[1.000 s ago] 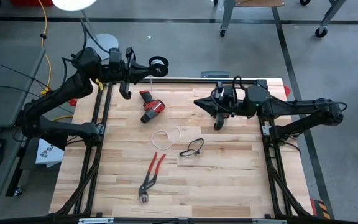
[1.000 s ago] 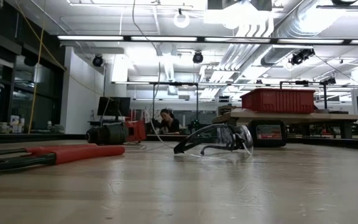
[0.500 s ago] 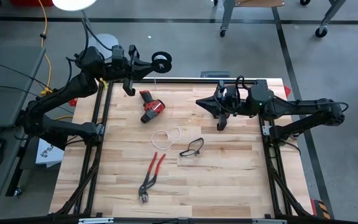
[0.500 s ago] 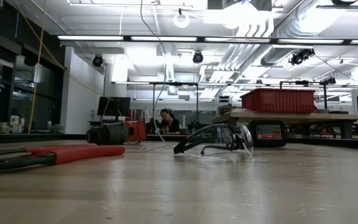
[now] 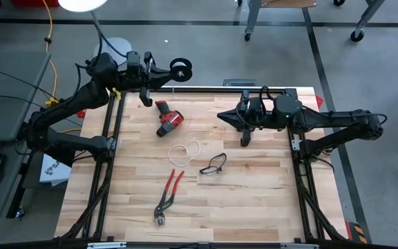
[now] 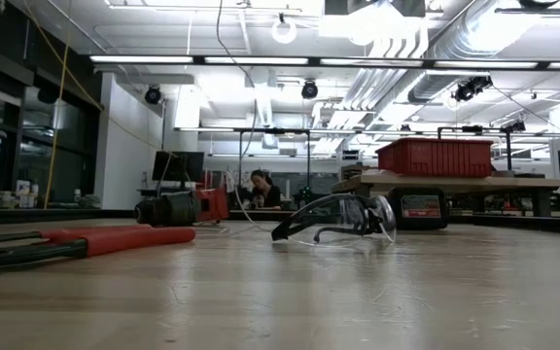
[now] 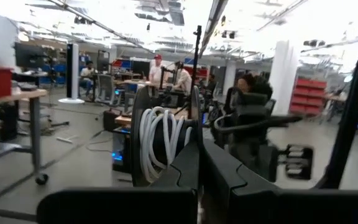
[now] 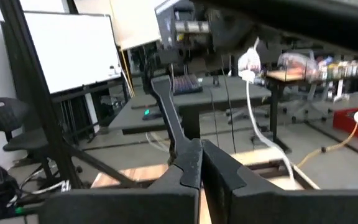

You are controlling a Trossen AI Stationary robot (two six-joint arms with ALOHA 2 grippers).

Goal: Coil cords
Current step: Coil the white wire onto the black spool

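My left gripper holds a small black spool in the air just past the table's far edge. In the left wrist view the spool carries several turns of white cord. The cord drops from the spool as a thin line to loose loops lying on the table's middle. My right gripper hovers over the far right part of the table. It points toward the left arm, shut, with nothing seen between its fingers. My left gripper pinches one black flange of the spool at its rim, between the two shut fingers. The fingers lie about level and come from the table's left. The spool is lifted clear, and the cord hangs slack below it onto the table.
On the table lie a red and black drill, clear safety glasses and red-handled pliers. Black frame rails run along both table sides. A yellow cable lies on the floor off the left. People sit in the room behind.
My left gripper has edged a little toward the table's right with the spool, still held clear. The hanging cord has swayed slightly. The loops on the table lie as before.
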